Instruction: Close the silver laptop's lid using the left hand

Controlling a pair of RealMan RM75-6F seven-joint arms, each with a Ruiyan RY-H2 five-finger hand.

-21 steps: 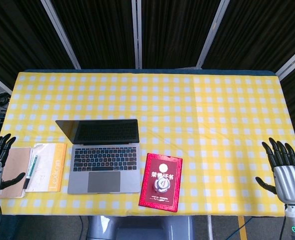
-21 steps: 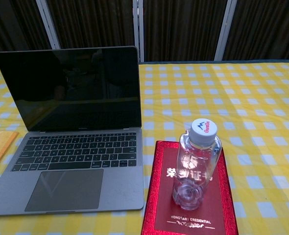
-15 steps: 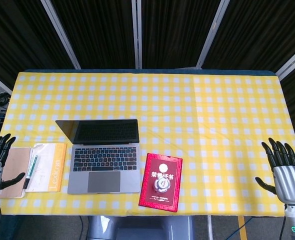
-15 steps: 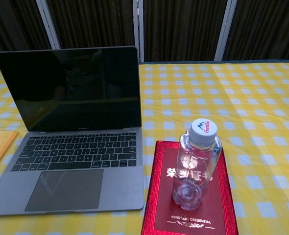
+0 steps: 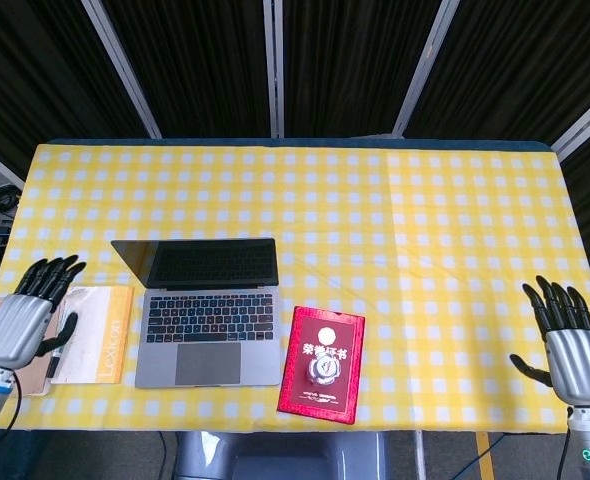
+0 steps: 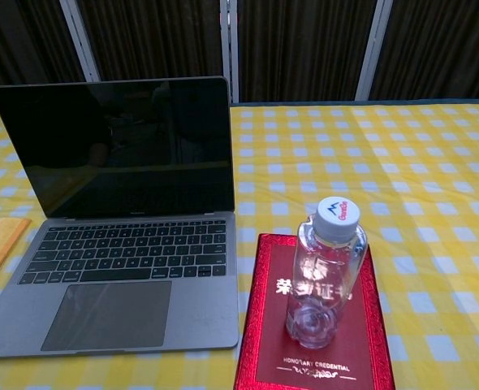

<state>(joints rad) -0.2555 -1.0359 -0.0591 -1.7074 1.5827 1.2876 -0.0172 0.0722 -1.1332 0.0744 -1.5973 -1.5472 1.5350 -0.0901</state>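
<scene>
Only in head view: left robot hand (image 5: pixel 20 325) and right robot hand (image 5: pixel 572 350), both released, fingers spread, grasping nothing. Silver laptop (image 5: pixel 207 312) open on yellow-checked counter (image 5: pixel 425 230), near its left front; dark curtains (image 6: pixel 304 49) behind.

The left hand (image 5: pixel 20 325) hides part of the brown notebook (image 5: pixel 35 375).

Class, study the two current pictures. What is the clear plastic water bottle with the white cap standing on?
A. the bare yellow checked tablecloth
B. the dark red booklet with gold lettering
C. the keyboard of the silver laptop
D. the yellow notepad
B: the clear plastic water bottle with the white cap stands upright on the dark red booklet with gold lettering, just right of the open silver laptop.
</scene>
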